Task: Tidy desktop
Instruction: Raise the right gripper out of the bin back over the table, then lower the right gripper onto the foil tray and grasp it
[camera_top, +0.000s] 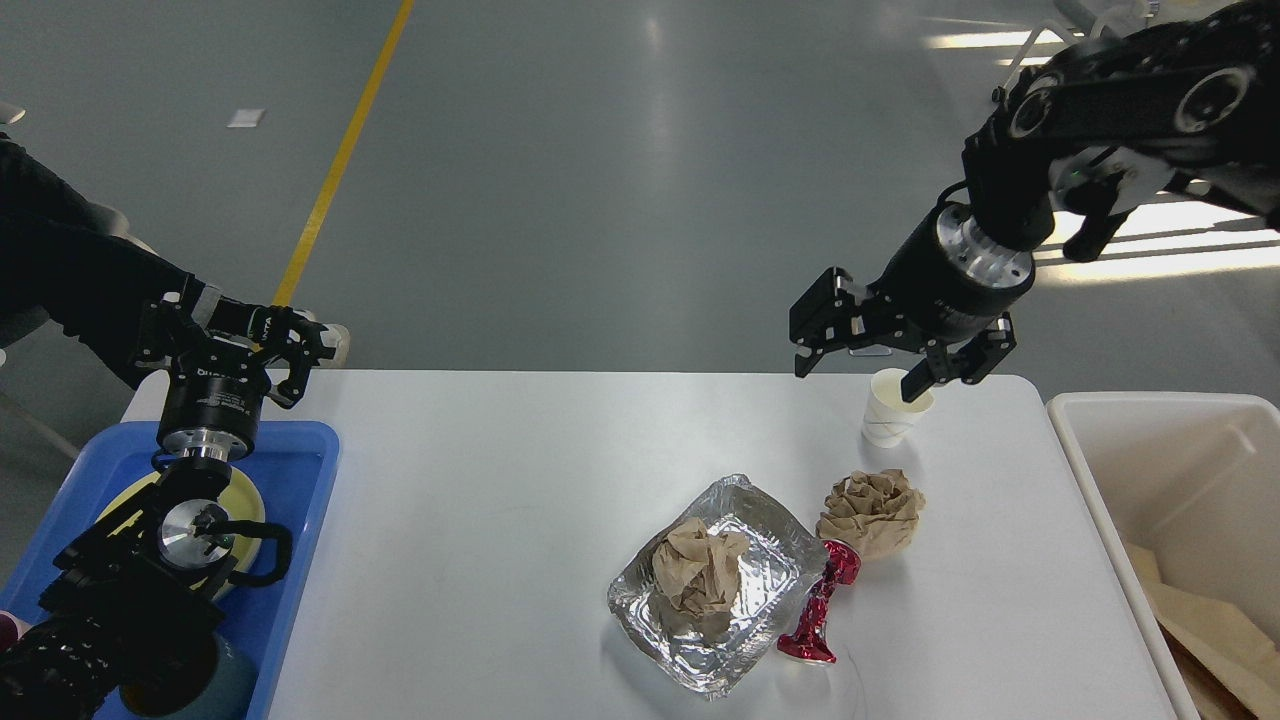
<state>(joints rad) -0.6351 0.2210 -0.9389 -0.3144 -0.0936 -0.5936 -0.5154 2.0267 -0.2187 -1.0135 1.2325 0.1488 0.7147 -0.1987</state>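
1. Head view: white desk (480, 520) fills lower centre; foil tray (705, 585), crumpled paper (872, 512), red wrapper (822, 605) lower middle.
2. Right pincer (858, 362) upper right, fingers spread, holding nothing, one fingertip well above paper cup (890, 410) rim.
3. Left pincer (292, 352) at left above blue tray (300, 470), spread, empty.

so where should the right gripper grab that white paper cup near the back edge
Grip the white paper cup across its side wall just below the rim, coming straight down from above. It stands upright with its open mouth up and space around it, and the right gripper, jaws open, is already above it.
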